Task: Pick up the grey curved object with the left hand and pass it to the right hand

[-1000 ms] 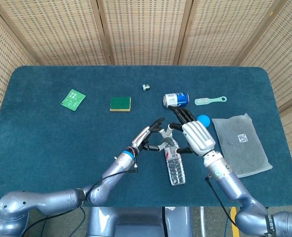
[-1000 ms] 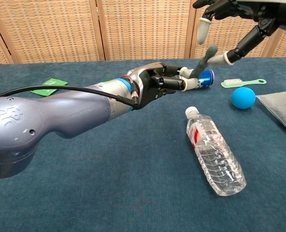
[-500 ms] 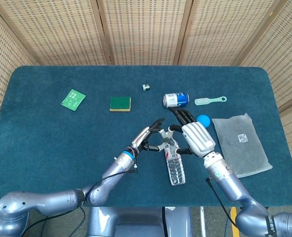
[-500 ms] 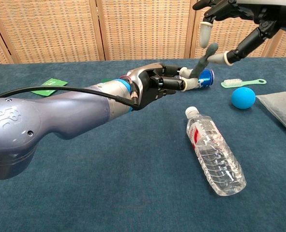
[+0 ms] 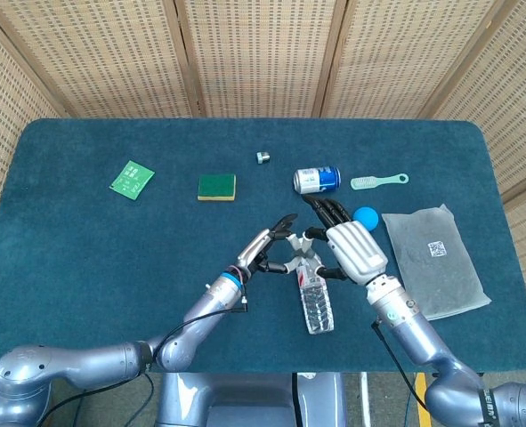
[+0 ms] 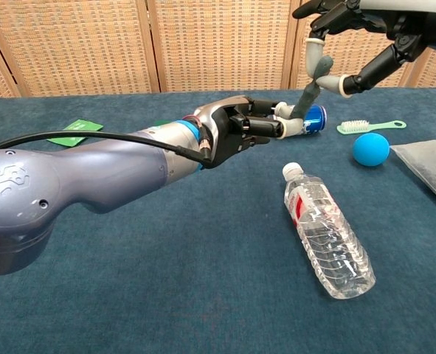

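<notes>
The grey curved object (image 6: 309, 94) stands tilted in the air above the blue table, between my two hands. My left hand (image 6: 240, 129) grips its lower end with the fingers curled in; the same hand (image 5: 267, 247) shows near the table's middle in the head view. My right hand (image 6: 365, 29) comes in from the upper right, and its thumb and a finger pinch the object's upper end. In the head view the right hand (image 5: 356, 251) hides most of the object.
A water bottle (image 6: 327, 240) lies under the hands. A blue ball (image 6: 370, 149), a can (image 5: 317, 180), a green brush (image 6: 371, 126) and a grey bag (image 5: 436, 258) are on the right. A sponge (image 5: 217, 187) and a green packet (image 5: 133, 179) lie to the left.
The right hand's index finger has curled down onto the top of the grey object, where before it stood apart. The left hand has stayed still with the object.
</notes>
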`<control>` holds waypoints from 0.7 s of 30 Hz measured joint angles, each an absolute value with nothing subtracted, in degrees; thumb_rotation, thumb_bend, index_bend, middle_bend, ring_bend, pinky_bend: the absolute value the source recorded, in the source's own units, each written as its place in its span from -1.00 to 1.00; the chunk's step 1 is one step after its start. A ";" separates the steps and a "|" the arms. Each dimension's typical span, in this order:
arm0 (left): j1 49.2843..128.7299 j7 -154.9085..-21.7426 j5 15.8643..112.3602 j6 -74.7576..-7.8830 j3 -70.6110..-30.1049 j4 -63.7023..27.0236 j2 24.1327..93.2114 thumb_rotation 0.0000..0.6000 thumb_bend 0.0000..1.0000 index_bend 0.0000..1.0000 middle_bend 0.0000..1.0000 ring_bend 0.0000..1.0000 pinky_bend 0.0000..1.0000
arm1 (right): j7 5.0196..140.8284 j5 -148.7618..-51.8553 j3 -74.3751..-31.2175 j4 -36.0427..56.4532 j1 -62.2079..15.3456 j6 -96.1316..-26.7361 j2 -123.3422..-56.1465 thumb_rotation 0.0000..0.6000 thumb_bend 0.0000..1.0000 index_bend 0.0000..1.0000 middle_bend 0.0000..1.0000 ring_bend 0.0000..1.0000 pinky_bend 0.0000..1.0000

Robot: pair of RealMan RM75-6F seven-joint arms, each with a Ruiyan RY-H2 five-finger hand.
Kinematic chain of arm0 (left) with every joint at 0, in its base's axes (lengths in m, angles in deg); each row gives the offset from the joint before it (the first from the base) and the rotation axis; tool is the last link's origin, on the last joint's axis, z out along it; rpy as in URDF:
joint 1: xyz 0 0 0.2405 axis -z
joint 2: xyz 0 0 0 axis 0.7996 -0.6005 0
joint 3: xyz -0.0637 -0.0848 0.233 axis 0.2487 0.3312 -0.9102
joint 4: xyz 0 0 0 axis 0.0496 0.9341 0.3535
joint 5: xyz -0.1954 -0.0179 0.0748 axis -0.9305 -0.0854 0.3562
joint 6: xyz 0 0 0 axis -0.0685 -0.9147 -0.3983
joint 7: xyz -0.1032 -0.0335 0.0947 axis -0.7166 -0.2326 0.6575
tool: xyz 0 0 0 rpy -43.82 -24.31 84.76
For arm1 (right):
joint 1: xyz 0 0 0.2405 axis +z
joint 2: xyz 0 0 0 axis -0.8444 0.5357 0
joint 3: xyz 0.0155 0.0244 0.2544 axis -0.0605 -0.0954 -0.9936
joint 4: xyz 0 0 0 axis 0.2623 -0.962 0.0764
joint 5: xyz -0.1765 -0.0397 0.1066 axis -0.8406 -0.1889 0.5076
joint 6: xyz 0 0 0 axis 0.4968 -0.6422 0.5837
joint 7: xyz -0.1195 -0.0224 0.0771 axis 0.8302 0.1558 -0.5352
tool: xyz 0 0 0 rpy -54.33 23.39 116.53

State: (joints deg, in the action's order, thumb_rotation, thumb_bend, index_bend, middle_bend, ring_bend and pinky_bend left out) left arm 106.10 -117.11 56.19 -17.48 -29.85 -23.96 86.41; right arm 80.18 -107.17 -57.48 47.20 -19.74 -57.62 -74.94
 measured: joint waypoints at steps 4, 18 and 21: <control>106.07 -117.08 56.18 -17.48 -29.87 -24.00 86.41 1.00 0.18 0.54 -1.00 -1.00 -1.00 | 80.20 -107.32 -57.36 46.93 -19.66 -57.67 -74.94 1.00 0.39 0.28 -0.89 -1.00 -1.00; 105.48 -116.69 57.11 -18.03 -30.33 -24.76 85.63 1.00 0.18 0.54 -1.00 -1.00 -1.00 | 89.18 -118.23 -55.13 40.04 -19.97 -64.32 -77.63 1.00 0.47 0.67 -0.59 -1.00 -1.00; 105.07 -116.37 57.31 -18.43 -30.53 -24.97 85.01 1.00 0.18 0.55 -1.00 -1.00 -1.00 | 91.84 -122.36 -54.46 37.05 -20.14 -66.67 -78.36 1.00 0.47 0.73 -0.54 -1.00 -1.00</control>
